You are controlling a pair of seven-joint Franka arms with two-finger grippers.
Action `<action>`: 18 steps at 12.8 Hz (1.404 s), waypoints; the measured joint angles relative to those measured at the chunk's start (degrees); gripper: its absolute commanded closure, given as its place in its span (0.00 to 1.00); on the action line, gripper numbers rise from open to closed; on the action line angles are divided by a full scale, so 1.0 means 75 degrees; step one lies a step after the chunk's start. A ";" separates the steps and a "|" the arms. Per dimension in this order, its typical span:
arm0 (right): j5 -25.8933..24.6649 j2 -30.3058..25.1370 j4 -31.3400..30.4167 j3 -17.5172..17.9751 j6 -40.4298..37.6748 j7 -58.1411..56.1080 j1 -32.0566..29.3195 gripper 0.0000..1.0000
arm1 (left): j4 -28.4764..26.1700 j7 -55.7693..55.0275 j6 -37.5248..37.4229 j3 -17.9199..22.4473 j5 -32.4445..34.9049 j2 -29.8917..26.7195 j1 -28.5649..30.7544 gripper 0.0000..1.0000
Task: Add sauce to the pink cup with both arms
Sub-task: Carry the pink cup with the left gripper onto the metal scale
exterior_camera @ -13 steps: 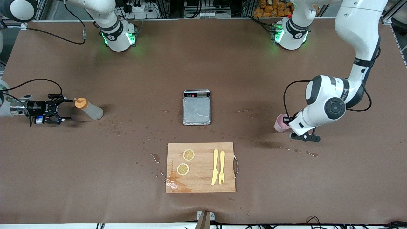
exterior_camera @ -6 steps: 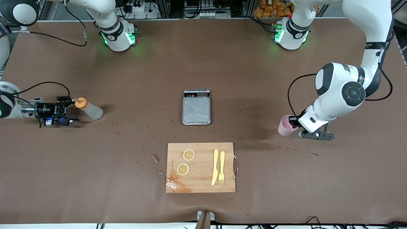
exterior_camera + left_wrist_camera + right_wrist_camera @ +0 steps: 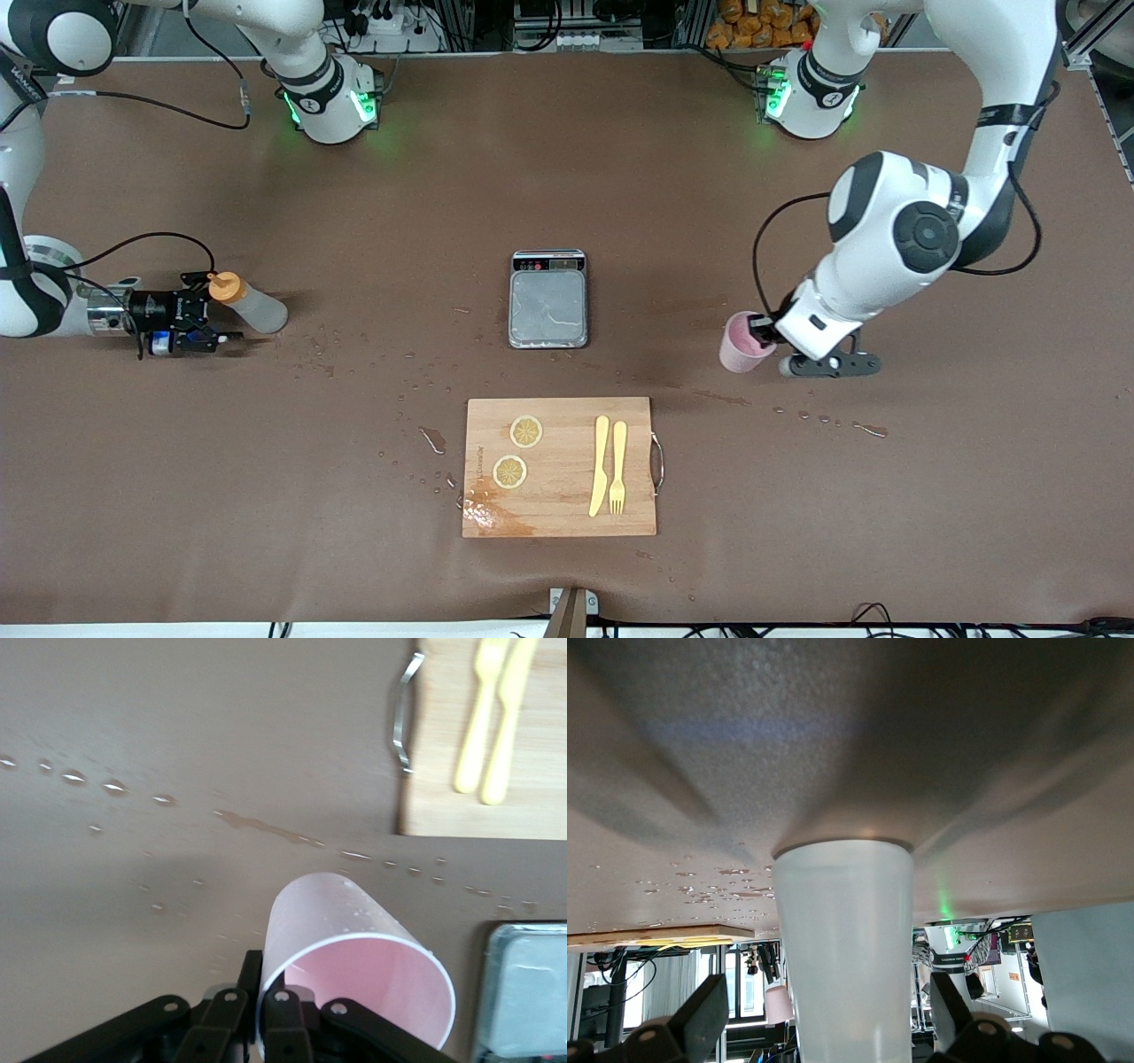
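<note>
The pink cup (image 3: 741, 346) is pinched at its rim by my left gripper (image 3: 762, 333), one finger inside and one outside. It hangs well above the table between the grey scale (image 3: 548, 301) and the left arm's end. The left wrist view shows the cup (image 3: 341, 930) tilted in the gripper (image 3: 267, 994). The sauce bottle (image 3: 254, 307), translucent with an orange cap, stands at the right arm's end. My right gripper (image 3: 215, 309) is open, with a finger on each side of the bottle (image 3: 846, 948) and not touching it.
A wooden cutting board (image 3: 567, 505) with two lemon slices, a yellow knife and a yellow fork lies nearer the front camera than the scale. Water drops (image 3: 407, 381) spot the brown table around the board and under the cup.
My left gripper has carried the pink cup toward the scale. My right gripper has moved in along the table until its open fingers flank the sauce bottle.
</note>
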 measured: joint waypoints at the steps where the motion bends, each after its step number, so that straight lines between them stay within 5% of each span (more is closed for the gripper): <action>1: 0.0005 -0.0003 -0.0011 0.0004 0.0008 -0.0021 0.0029 0.00 | 0.0055 -0.0409 0.0000 -0.0120 -0.0002 0.0040 -0.0143 1.00; 6: 0.0045 -0.0010 -0.0114 0.0007 0.0013 -0.0064 0.0152 0.01 | 0.0854 -0.2528 0.0001 -0.0221 -0.0007 0.0658 -0.1544 1.00; 9: 0.0104 -0.0023 -0.0220 0.0014 0.0018 -0.0164 0.0204 0.37 | 0.1344 -0.3189 0.0001 -0.0220 -0.0007 0.1203 -0.2119 1.00; 12: 0.0114 -0.0077 -0.0224 0.0011 0.0040 -0.0211 0.0208 0.52 | 0.1598 -0.3487 0.0009 -0.0221 -0.0007 0.1685 -0.2582 1.00; 18: 0.0115 -0.0128 -0.0016 0.0007 0.0018 -0.0161 0.0219 0.49 | 0.1871 -0.3527 0.0056 -0.0175 0.0059 0.2307 -0.3324 1.00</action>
